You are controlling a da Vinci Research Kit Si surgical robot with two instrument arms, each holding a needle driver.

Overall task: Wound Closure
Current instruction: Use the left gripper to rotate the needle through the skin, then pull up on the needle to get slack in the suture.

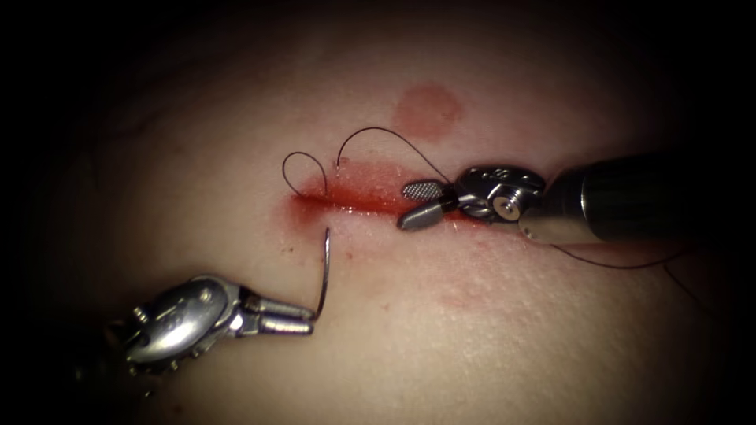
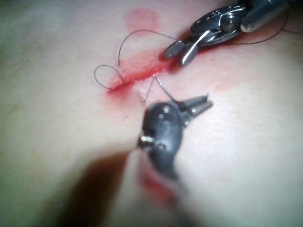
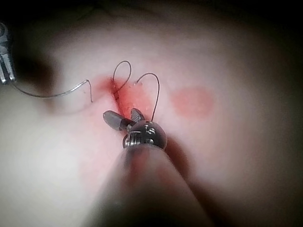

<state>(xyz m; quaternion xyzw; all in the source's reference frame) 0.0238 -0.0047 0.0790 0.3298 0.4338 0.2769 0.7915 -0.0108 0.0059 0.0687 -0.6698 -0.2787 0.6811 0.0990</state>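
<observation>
The cut (image 1: 354, 197) runs across the tissue, wet with red fluid. Below and left of it, my left tool (image 1: 312, 318) is shut on the curved needle (image 1: 324, 271) near its tip. The needle rises from the jaws, and its tail end is up clear of the tissue just below the cut's left end. My right tool (image 1: 405, 205) lies over the cut with its jaws open and nothing between them. Dark thread (image 1: 386, 132) arcs above the cut. The left wrist view shows the left tool (image 2: 207, 102) and the needle (image 2: 162, 86). The right wrist view shows the right tool (image 3: 122, 116).
A small thread loop (image 1: 304, 157) stands up at the cut's left end. More thread (image 1: 622, 266) trails under the right shaft. A round reddish mark (image 1: 427, 110) lies on the tissue beyond the cut. The right tool (image 2: 182, 51) hangs over the cut in the left wrist view.
</observation>
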